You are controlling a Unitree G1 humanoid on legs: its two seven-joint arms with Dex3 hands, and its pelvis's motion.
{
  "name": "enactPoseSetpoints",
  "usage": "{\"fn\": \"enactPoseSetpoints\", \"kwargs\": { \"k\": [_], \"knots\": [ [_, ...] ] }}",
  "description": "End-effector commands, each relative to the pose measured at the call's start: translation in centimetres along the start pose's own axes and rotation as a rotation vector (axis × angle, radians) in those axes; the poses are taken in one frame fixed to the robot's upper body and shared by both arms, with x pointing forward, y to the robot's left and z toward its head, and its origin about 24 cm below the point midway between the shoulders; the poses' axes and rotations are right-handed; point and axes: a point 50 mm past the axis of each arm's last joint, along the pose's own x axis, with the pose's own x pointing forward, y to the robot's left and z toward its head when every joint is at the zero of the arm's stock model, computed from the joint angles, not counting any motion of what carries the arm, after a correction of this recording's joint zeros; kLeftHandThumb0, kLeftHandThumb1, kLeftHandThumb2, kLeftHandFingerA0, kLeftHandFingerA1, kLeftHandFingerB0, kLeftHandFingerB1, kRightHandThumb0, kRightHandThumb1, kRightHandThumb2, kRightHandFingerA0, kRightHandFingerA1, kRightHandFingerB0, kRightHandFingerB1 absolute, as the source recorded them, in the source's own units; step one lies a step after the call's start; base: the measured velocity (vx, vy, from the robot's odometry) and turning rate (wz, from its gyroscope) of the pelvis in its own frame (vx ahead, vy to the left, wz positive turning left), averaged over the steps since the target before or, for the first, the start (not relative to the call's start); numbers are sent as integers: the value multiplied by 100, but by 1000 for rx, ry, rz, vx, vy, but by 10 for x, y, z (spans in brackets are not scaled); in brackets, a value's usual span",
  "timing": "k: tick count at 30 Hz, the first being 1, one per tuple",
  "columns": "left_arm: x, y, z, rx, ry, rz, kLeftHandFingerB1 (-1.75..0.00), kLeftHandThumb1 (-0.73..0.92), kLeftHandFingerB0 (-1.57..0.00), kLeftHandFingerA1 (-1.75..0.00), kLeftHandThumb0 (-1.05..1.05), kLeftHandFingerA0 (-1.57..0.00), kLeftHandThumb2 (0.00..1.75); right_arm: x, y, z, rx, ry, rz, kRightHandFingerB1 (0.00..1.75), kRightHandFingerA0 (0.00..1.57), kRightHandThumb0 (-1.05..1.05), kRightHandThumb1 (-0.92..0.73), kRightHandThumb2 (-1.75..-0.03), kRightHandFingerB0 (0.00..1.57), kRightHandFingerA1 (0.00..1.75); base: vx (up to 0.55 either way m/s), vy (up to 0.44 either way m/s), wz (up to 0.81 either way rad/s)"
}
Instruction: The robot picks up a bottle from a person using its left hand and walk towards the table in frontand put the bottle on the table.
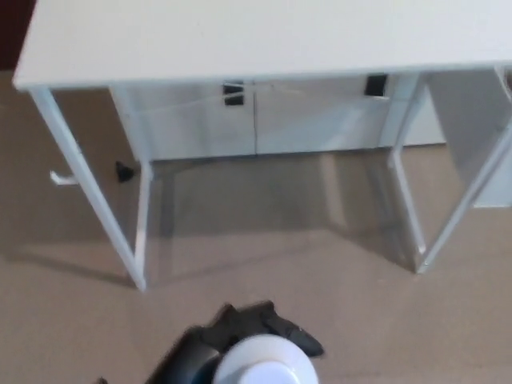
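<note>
While standing short of white table (240,40) across upper frame, needs walking forward; at bottom centre, left hand (240,332) clamped around bottle (268,366), white cap up; could knock table edge if raised late, or drop if jolted mid-walk; right hand unseen.
</note>
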Motion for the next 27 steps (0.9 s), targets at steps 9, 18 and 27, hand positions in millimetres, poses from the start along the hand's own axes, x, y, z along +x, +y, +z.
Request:
{"fn": "enactPoseSetpoints", "kwargs": {
  "k": [9, 18, 27],
  "knots": [
    [-3, -4, 0, 14, -1, -13, -101, 73, -88, -128, -20, -111, 74, -1, 5, -10, -22, 47, 32, 41, 64, -40, -75, -63, 52, 53, 186, 34, 5],
    [5, -6, -8, -23, 41, -48, -101, 77, -87, -131, -23, -107, 66, -3, 9, -19, -58, 66, 18, 42, 66, -40, -77, -63, 54, 54, 187, -188, 6],
    [-5, -5, 6, -24, -8, -30, -102, 73, -86, -132, -20, -107, 75, -4, 12, -22, -71, 62, 43, 42, 64, -41, -80, -64, 52, 53, 164, 99, -7]
  ]
}}
